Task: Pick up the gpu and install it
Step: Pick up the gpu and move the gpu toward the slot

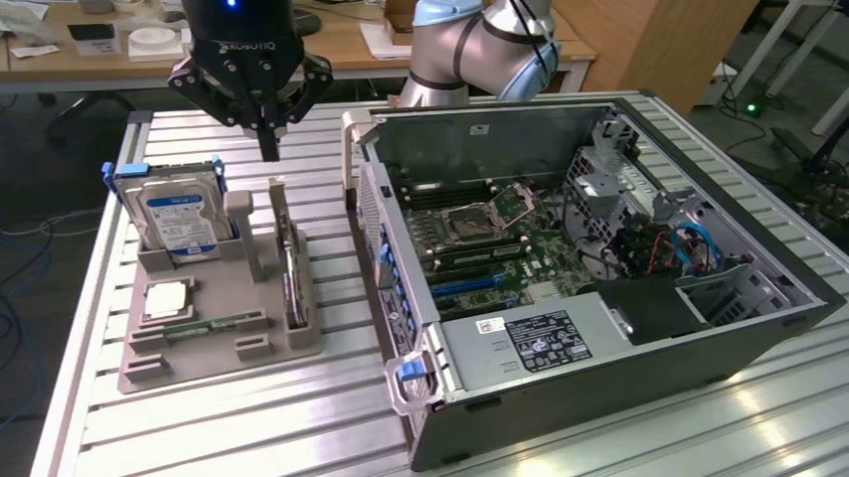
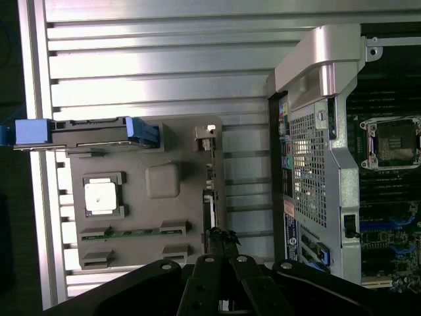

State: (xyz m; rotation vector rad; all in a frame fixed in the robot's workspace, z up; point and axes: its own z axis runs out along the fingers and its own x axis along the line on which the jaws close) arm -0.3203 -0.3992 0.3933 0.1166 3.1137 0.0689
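Observation:
The gpu [image 1: 285, 260] stands on its long edge in a slot of the grey holder tray [image 1: 199, 363], its silver bracket end toward the back of the table. In the wrist view the gpu [image 2: 209, 191] shows edge-on as a thin strip along the tray [image 2: 164, 214]. My gripper [image 1: 269, 151] hangs above the card's middle, fingers shut together with nothing between them, apart from the card. The black fingertips [image 2: 220, 238] meet just over the card's line in the wrist view.
A silver hard drive [image 1: 179, 219] with blue rails stands in the tray, beside a processor chip [image 1: 166, 298] and a memory stick [image 1: 213, 326]. The open computer case [image 1: 743, 328] lies on the exterior view's right, motherboard [image 1: 511, 243] exposed. Slatted aluminium table [image 1: 239, 427] underneath.

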